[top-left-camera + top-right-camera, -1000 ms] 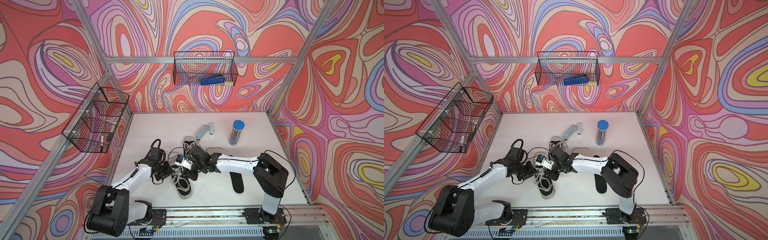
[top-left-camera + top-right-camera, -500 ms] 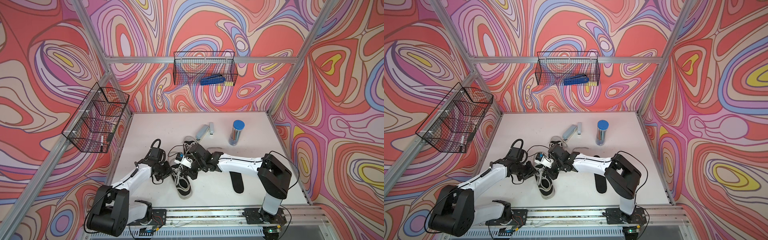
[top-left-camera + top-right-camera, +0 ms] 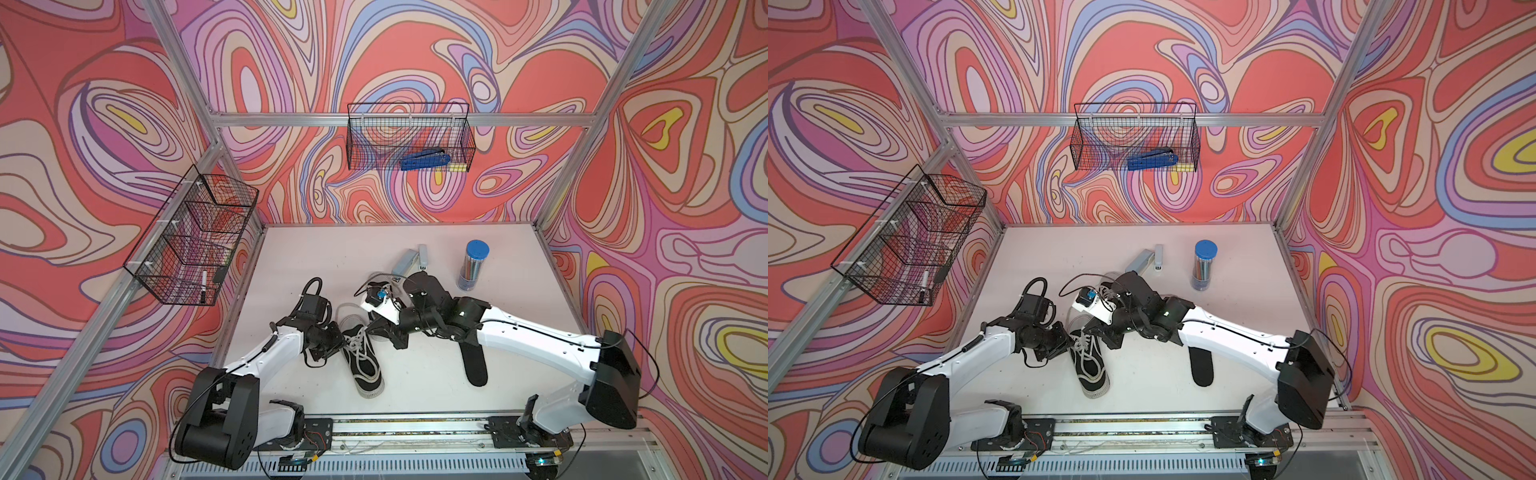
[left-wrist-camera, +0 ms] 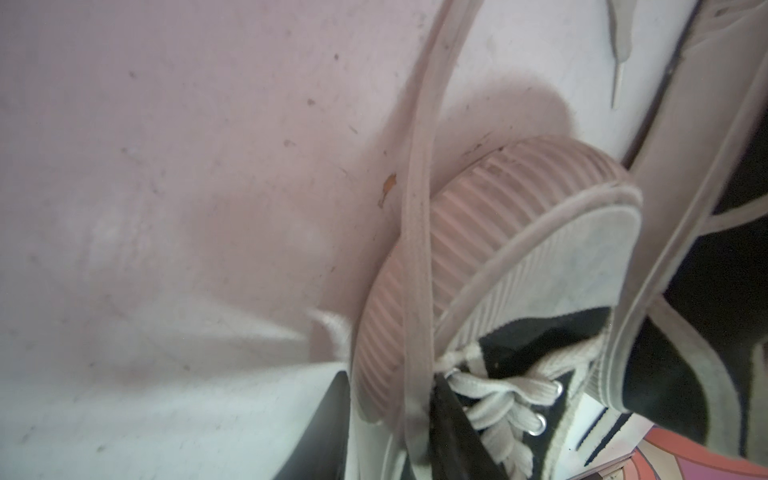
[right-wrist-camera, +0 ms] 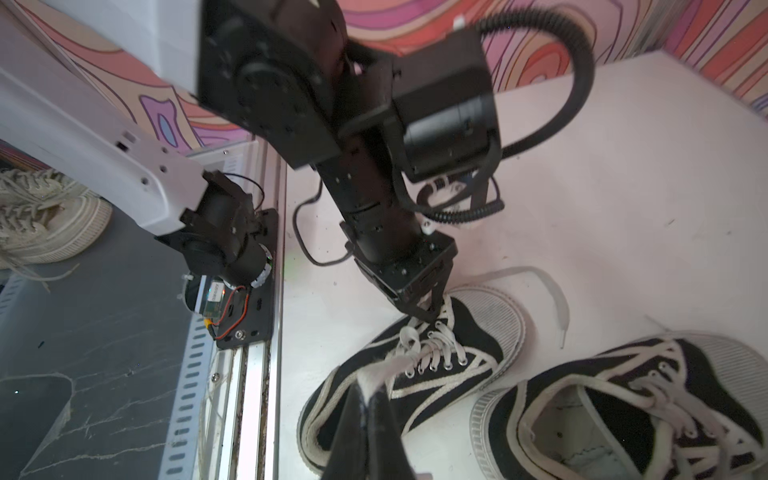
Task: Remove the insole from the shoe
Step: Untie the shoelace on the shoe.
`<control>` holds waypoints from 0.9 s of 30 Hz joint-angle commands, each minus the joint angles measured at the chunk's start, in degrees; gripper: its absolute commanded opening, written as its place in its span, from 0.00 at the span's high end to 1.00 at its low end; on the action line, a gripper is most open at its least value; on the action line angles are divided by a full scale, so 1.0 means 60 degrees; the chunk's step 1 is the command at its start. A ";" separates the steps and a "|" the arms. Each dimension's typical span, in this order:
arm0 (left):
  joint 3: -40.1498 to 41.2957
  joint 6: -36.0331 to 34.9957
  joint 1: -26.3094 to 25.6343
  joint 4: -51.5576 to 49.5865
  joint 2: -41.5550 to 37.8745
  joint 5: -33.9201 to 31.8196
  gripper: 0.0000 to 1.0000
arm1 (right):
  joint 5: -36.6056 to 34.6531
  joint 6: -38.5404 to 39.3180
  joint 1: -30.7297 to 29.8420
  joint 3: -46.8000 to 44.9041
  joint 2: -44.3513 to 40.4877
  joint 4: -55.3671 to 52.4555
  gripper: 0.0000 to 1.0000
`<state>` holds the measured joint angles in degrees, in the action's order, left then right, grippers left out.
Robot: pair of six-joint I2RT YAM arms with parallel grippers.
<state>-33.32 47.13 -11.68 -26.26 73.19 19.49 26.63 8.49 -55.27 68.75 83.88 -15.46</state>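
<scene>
So the right gripper point(image 5: 366, 405) has its fingers pressed together on the loose end of a white flat shoelace point(image 5: 384, 368), which runs back to the eyelets of the black canvas sneaker with white rubber sole point(image 3: 365, 361) lying on the white tabletop point(image 3: 332, 257). The left gripper point(image 5: 424, 309) comes down on that same sneaker near the toe end. From its wrist view the ribbed rubber edge sits between the two partly spread fingers, so it looks like it's clamping the shoe's side, though the view is very close and a bit murky. The flat black insole point(image 3: 475, 361) lies on the table partly under the right forearm, apart from the held sneaker. A second matching black sneaker point(image 5: 623, 415) sits just beside the first, heel end next to it.
</scene>
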 commanded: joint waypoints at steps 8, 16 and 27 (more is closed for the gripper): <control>0.0120 0.0083 0.0043 -0.0005 0.0326 -0.1140 0.67 | 0.0182 -0.0518 -0.0062 0.0100 -0.0761 0.2253 1.00; -0.0724 0.0544 0.0051 -0.1421 -0.1543 -0.2401 0.59 | -0.1474 -0.1713 -0.0062 0.0517 0.1662 0.2680 1.00; -0.2827 0.0628 0.0145 -0.5527 -0.4786 -0.4964 0.54 | -0.3322 -0.1984 0.0129 0.4381 0.5729 0.0054 0.61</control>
<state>-49.45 51.33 -11.14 -48.18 45.21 -6.87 10.63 -1.93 -54.78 92.71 118.85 -9.63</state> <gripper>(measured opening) 0.461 0.354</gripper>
